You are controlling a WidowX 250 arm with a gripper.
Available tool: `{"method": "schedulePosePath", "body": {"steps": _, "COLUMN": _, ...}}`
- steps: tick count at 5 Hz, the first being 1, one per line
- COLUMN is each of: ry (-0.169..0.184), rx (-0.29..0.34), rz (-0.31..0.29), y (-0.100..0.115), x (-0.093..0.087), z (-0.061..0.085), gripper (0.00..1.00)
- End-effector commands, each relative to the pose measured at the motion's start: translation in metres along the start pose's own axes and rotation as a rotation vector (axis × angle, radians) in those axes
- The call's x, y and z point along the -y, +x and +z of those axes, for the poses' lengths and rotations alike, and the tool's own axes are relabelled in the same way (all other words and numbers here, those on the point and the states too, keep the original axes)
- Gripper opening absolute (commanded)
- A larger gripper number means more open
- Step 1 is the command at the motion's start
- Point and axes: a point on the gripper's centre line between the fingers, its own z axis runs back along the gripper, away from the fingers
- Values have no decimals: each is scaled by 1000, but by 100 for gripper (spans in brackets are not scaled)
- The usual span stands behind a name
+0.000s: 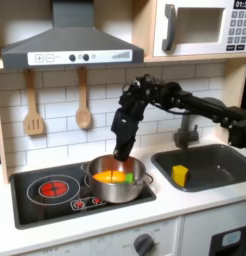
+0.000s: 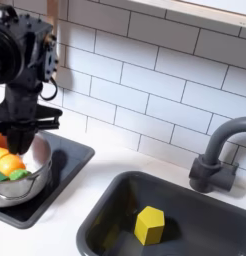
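Gripper: in the first exterior view the gripper [image 1: 122,152] hangs from the black arm [image 1: 185,100] directly over the pot, its tips just above the rim; whether the fingers are spread or closed cannot be told.
Gripper, close view: in the second exterior view the gripper [image 2: 19,128] stands at the second exterior view's left edge, above the pot's rim.
Pot: a metal pot [image 1: 132,188] rests on the right burner of the toy stove [image 1: 35,200]; in the second exterior view its rim [image 2: 33,182] sits low at the left.
Pot contents: an orange piece [image 1: 108,176] with green beside it lies inside the pot, under the gripper; in the second exterior view the orange piece [image 2: 7,160] is seen with a green piece [image 2: 17,174].
Sink: a dark basin [image 1: 230,172] lies to the first exterior view's right of the stove.
Yellow block: a yellow block [image 1: 180,175] stands in the sink, well apart from the pot; also seen in the second exterior view [image 2: 148,224].
Faucet: a grey faucet [image 2: 217,152] rises behind the sink.
Wall tools: a wooden spatula [image 1: 33,105] and wooden spoon [image 1: 83,100] hang on the tiled wall.
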Motion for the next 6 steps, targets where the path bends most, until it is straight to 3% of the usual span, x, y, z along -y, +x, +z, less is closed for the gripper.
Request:
{"method": "schedulePosePath", "body": {"steps": 1, "ry": -155, "rx": -43, "rz": -202, "y": -17, "x": 26, "z": 16, "gripper": 100}}
{"method": "schedulePosePath", "body": {"steps": 2, "ry": -159, "rx": -47, "rz": -247, "y": -17, "x": 29, "z": 18, "gripper": 100}}
{"method": "schedulePosePath", "body": {"steps": 4, "ry": -118, "rx": -80, "rz": -324, "y": -34, "x": 32, "z": -7, "gripper": 100}}
{"method": "schedulePosePath", "body": {"steps": 5, "ry": -105, "rx": -96, "rz": -337, "y": -38, "x": 35, "z": -14, "gripper": 77}}
{"method": "schedulePosePath", "body": {"steps": 6, "ry": -96, "rx": -128, "rz": -365, "y": -42, "x": 38, "z": -24, "gripper": 0}}
